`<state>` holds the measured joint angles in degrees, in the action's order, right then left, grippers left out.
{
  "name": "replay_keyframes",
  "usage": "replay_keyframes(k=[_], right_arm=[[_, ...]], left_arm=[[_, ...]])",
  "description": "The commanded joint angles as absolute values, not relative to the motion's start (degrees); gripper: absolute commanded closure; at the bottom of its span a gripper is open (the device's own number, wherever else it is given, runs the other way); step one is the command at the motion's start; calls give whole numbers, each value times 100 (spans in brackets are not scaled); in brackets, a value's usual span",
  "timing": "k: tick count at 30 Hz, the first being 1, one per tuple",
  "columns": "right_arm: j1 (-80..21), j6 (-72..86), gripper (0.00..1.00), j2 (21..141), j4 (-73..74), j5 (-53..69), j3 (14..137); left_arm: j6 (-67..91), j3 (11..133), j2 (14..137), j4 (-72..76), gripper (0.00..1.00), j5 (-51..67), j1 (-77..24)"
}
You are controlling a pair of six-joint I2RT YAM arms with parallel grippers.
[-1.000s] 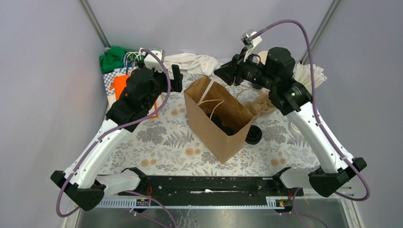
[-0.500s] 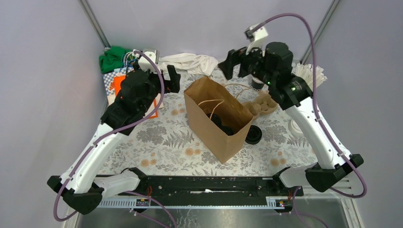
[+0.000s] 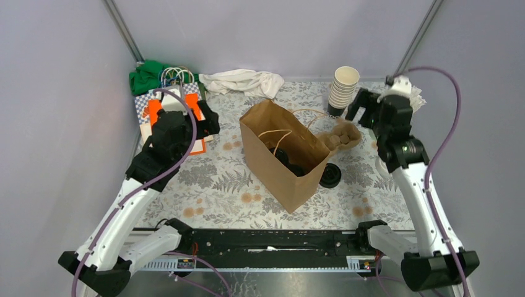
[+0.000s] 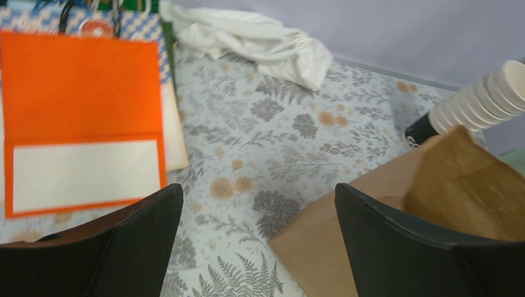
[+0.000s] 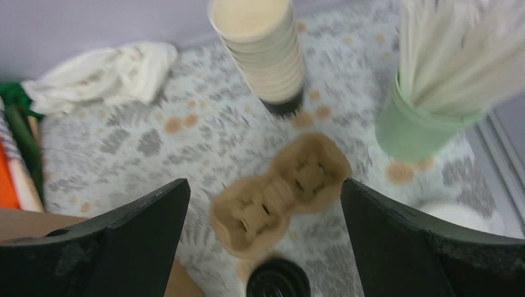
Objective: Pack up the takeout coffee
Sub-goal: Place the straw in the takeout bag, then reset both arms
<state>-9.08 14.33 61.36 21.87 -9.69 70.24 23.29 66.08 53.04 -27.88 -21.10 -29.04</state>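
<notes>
L gripper (image 3: pixel 208 119) upper left, jaws wide, empty. Bag (image 3: pixel 263 145) centre w/ coffee (image 3: pixel 288 162) inside; stack of black lids just right of it. R gripper (image 3: pixel 361 103) upper right, jaws wide, empty. Risk: reaching for those lids could nudge carrier (image 3: pixel 342 137) or tip bag. Vs earlier: both arms pulled back from bag.

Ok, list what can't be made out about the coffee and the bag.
Top view: the paper bag hides its contents except dark lid shapes; count unclear.
Right wrist view: stack of black lids cut off by the bottom edge.
Left wrist view: only the bag's outside and part of its inner wall show; right edge crops it.
</notes>
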Motion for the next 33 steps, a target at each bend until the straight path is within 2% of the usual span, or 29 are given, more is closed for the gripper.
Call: replay_keyframes(k=[1,6,10,14,19,22,24,27,31,33], right_arm=[[-848,1740,0,5330,1622,-1465,5581],[-853,1635,0,4881,934,-1026,4391],[-857,1258,0,4777,-205,-661,3520],[-832,848,0,4872,-961,-793,2929],[-510,741,0,4825,-1550,-475,2489],[-431,420,0,5223,-1949,-721,2271],[-296,769,0,5458,-2893,-912,1788],[-150,804,4,6082,-4226,-575,1263],[-149,651,4,7087,-5123,-733,1277],[-149,618,3,7477,-5531,-752,1349]], left_arm=[[3182,5988,4915,-2897,3,-2328,-2546],[3562,4829,4529,-2452,1,-2306,-2496],[3481,3953,4185,-1613,1,-2604,-2496],[3108,3112,4052,-542,1,-2793,-2484],[2767,2972,4539,133,1,-2373,-2063],[2485,2827,4907,665,1,-2663,-1836],[2292,2479,5032,1265,1,-2537,-1526],[1852,2199,5510,2208,1,-2837,-1330],[1701,2374,6238,2524,1,-3146,-1206],[1748,2229,6495,3189,1,-3026,-1188]])
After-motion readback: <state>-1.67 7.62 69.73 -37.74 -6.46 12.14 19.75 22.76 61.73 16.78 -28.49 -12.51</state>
